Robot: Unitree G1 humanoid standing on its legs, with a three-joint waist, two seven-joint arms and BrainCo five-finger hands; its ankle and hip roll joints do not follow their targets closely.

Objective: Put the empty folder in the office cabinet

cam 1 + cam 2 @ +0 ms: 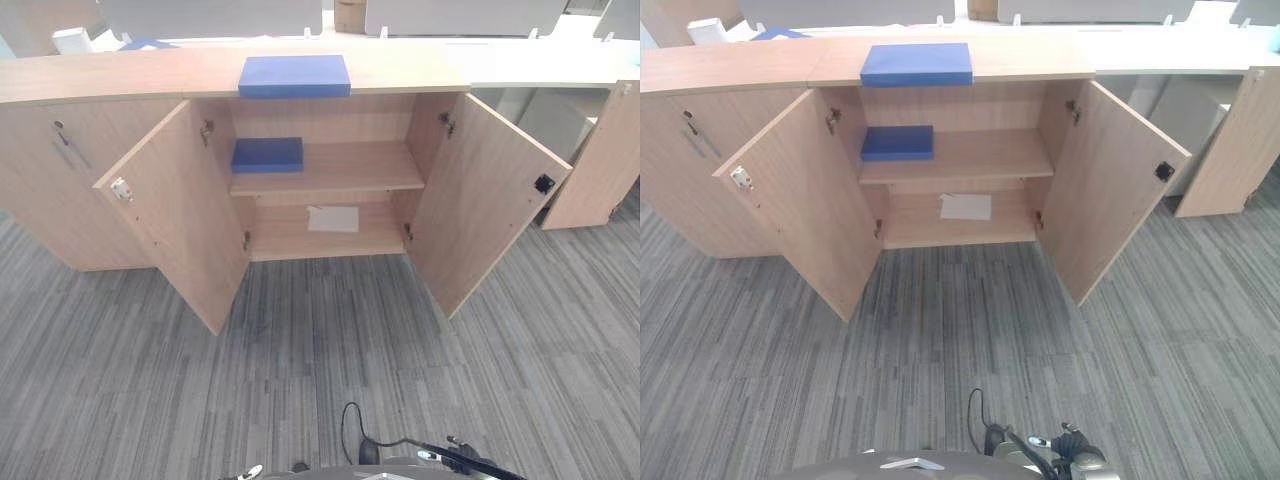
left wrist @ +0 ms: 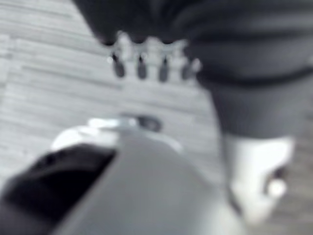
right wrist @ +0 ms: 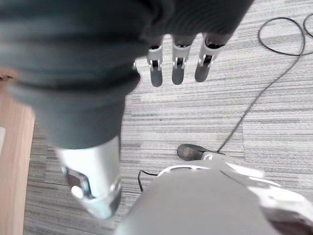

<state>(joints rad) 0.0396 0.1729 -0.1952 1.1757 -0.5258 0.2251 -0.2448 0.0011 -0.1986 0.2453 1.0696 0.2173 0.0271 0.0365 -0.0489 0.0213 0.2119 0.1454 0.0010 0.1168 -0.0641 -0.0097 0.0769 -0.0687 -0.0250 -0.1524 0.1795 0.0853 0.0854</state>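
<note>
A low wooden office cabinet [image 1: 400,72] stands ahead with both doors wide open. One flat blue folder [image 1: 294,76] lies on the cabinet's top. A second blue folder [image 1: 267,154] lies at the left end of the upper shelf [image 1: 350,168]. On the bottom shelf rests a white sheet [image 1: 333,218]. My left hand [image 2: 142,62] hangs low over the carpet, fingers straight and holding nothing. My right hand [image 3: 178,66] also hangs by my side above the carpet, fingers relaxed and empty. Both hands are far from the cabinet.
The left door [image 1: 180,210] and right door [image 1: 490,200] swing out toward me over the grey striped carpet [image 1: 320,340]. A closed cabinet section with a key [image 1: 60,132] adjoins on the left. A wooden desk panel [image 1: 600,160] stands at the right.
</note>
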